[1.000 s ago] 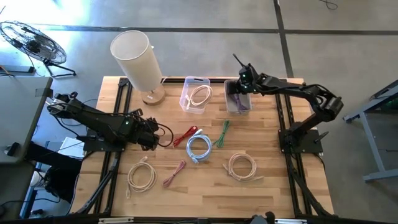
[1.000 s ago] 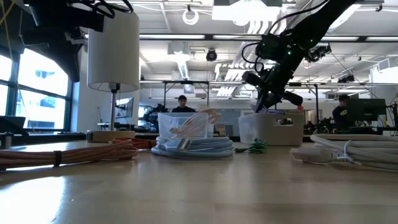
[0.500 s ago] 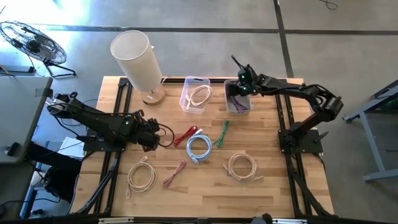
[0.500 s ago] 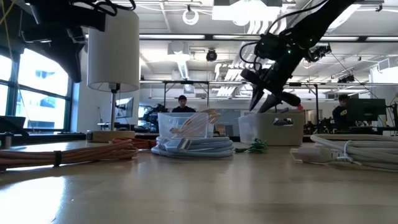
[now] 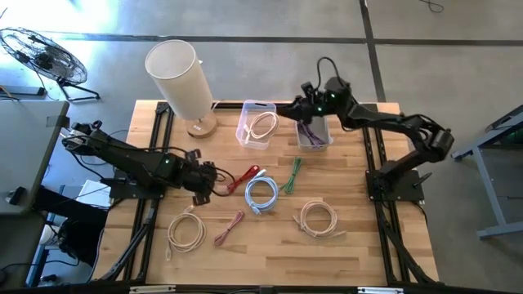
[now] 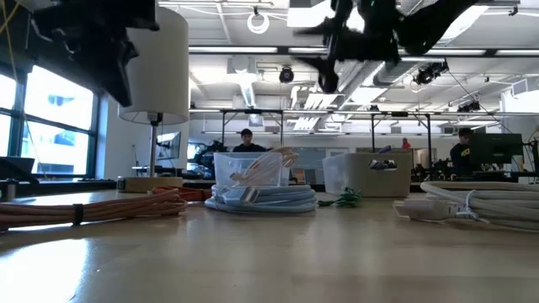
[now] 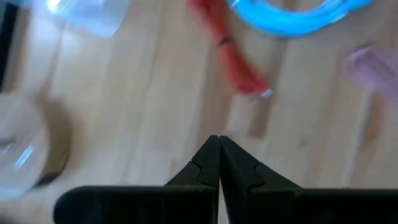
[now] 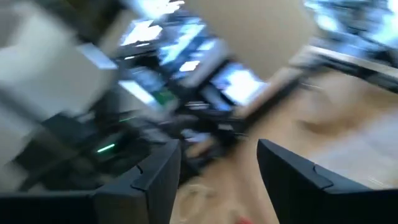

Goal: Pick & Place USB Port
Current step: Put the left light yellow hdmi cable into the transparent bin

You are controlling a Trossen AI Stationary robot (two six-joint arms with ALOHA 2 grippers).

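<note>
Several bundled cables lie on the wooden table: a red one (image 5: 245,175), a blue coil (image 5: 261,193), a green one (image 5: 292,175), a pink one (image 5: 230,226) and two beige coils (image 5: 317,218) (image 5: 185,231). My left gripper (image 5: 214,181) is shut and empty, just left of the red cable, which shows ahead of its fingers in the left wrist view (image 7: 233,62). My right gripper (image 5: 284,106) is open and empty. It is raised above the gap between the clear bin with a beige cable (image 5: 259,124) and the bin with a purple cable (image 5: 313,131).
A tall white lamp (image 5: 181,82) stands at the table's far left, beside the two bins. In the low view the bins (image 6: 253,177) and the coils stand in the middle distance. People show in the room beyond the table.
My right gripper has risen out of the purple-cable bin and swung toward the table's left, turning nearly level above the gap between the two bins. My left gripper has moved a little toward the table's right, closer to the red cable.
</note>
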